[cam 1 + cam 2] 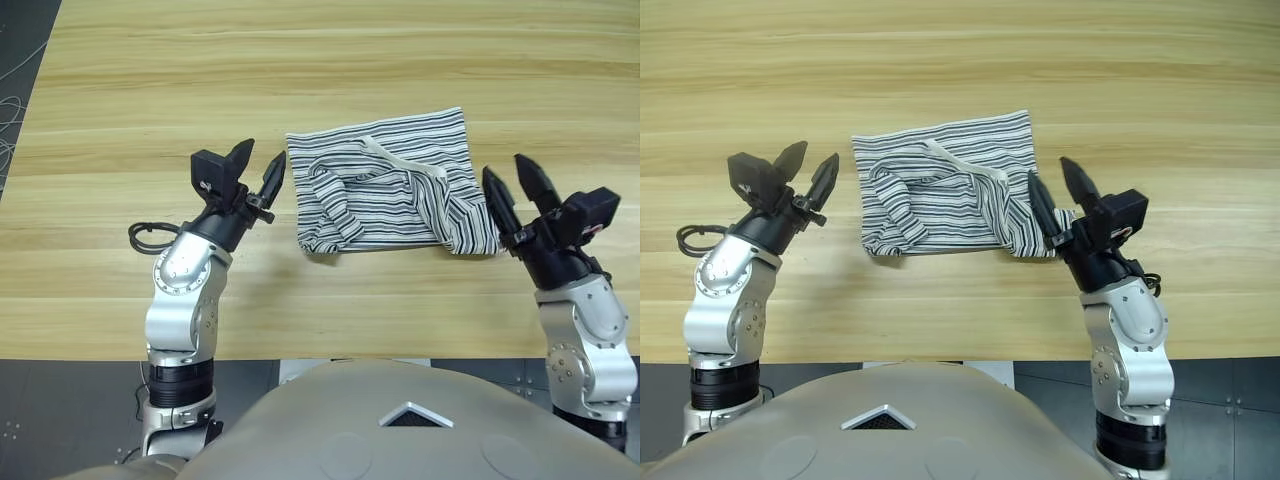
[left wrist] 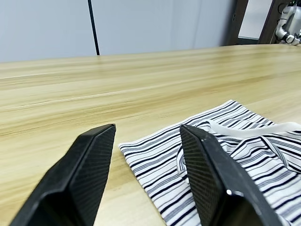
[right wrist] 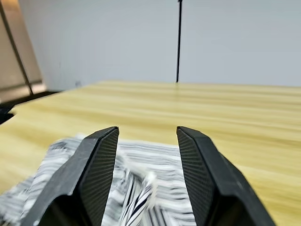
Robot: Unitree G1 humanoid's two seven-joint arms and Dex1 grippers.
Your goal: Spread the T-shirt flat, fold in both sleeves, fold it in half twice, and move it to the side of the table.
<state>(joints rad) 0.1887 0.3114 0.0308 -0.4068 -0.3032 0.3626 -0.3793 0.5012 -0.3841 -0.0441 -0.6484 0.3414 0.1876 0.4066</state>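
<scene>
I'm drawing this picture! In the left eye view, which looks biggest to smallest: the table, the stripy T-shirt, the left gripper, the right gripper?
1. wooden table
2. striped T-shirt
3. left gripper and right gripper: they look about alike, so it's a tie.

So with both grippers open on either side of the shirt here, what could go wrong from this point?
The T-shirt lies rumpled with overlapping layers, so a pinch at its edge might catch too few or too many and skew the fold. The right gripper, open, sits close to the bunched near corner and could drag it. The left gripper, open just off the opposite edge, may push the cloth rather than grip it.
</scene>
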